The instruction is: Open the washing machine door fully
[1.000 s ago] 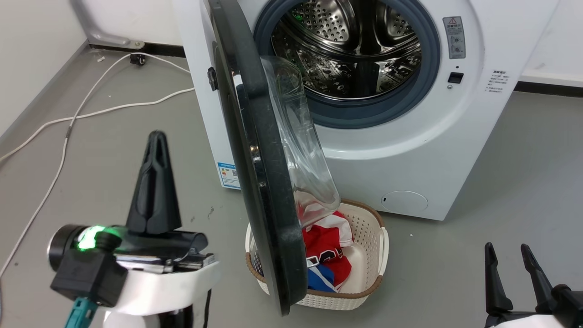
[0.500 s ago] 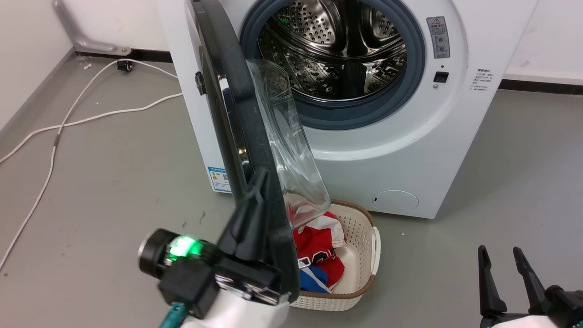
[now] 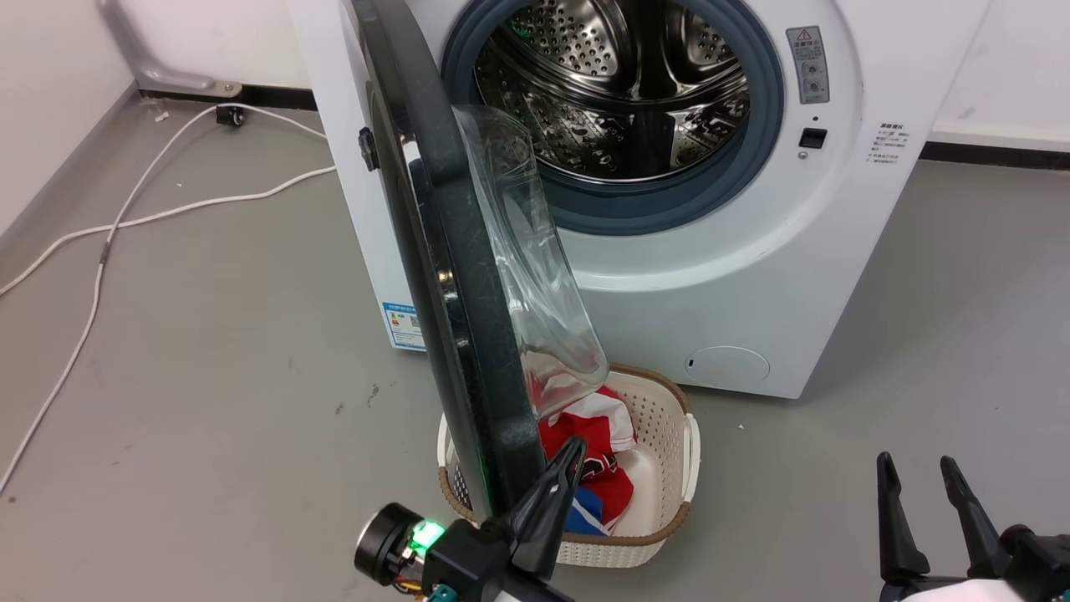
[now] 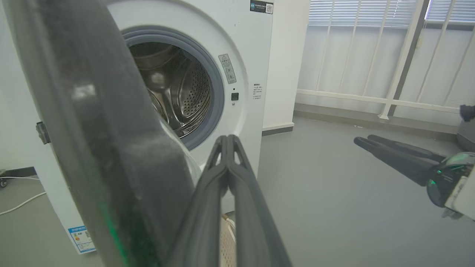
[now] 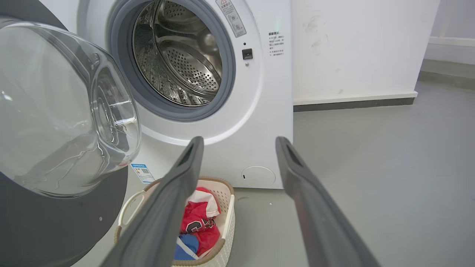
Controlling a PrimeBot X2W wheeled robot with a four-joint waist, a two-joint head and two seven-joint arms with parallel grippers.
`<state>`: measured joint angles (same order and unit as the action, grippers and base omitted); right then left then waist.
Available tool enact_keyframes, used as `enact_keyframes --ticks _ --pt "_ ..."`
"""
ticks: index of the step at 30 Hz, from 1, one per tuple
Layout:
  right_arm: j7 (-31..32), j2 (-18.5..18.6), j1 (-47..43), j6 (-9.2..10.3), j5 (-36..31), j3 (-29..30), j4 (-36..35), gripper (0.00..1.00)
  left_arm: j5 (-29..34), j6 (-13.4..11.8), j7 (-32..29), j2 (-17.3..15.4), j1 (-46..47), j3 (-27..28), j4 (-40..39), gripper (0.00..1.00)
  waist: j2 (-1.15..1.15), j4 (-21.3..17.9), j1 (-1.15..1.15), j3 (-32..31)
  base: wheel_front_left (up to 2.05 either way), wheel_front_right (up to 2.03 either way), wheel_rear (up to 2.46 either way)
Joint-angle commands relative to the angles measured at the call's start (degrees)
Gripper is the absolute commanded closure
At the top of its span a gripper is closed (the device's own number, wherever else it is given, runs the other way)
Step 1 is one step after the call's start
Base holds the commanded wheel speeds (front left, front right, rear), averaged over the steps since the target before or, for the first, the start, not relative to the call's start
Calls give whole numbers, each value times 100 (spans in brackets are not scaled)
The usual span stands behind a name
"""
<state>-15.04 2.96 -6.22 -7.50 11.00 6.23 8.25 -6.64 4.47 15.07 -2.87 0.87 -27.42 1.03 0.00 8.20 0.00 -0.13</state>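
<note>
The floor [image 3: 209, 351] is smooth grey and lightly scuffed, and a white cable [image 3: 209, 201] trails loosely across it on the left side. Plain white walls [image 5: 363, 48] meet it along a dark skirting board [image 5: 352, 104]. The left wrist view shows closed white blinds [image 4: 356, 13] over a tall window, with pale bars [image 4: 371, 99] in front, perhaps a railing, and the room is lit softly and evenly.

washing machine [image 3: 710, 284]: one
washing machine door [image 3: 451, 251]: one
laundry basket [image 3: 660, 418]: one
grippers: two, left gripper [image 3: 573, 447] and right gripper [image 3: 914, 465]
</note>
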Motion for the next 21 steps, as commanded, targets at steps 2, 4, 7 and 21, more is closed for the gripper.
enact_keyframes --ticks 2,4,7,21 --pt "-20 -16 42 2 22 -33 14 0 -21 -71 16 -2 69 19 225 100 0 -5 0 14 0 0 0" --pt "-20 -16 51 2 35 -47 24 0 -53 -153 15 -2 135 71 386 100 0 -4 0 21 0 0 0" --pt "-20 -16 45 2 50 -56 32 0 -80 -234 14 -13 198 166 514 100 0 12 0 19 0 0 0" --pt "-20 -15 -66 2 131 -155 85 0 -114 -303 1 -42 113 360 580 100 0 496 0 -87 0 0 0"
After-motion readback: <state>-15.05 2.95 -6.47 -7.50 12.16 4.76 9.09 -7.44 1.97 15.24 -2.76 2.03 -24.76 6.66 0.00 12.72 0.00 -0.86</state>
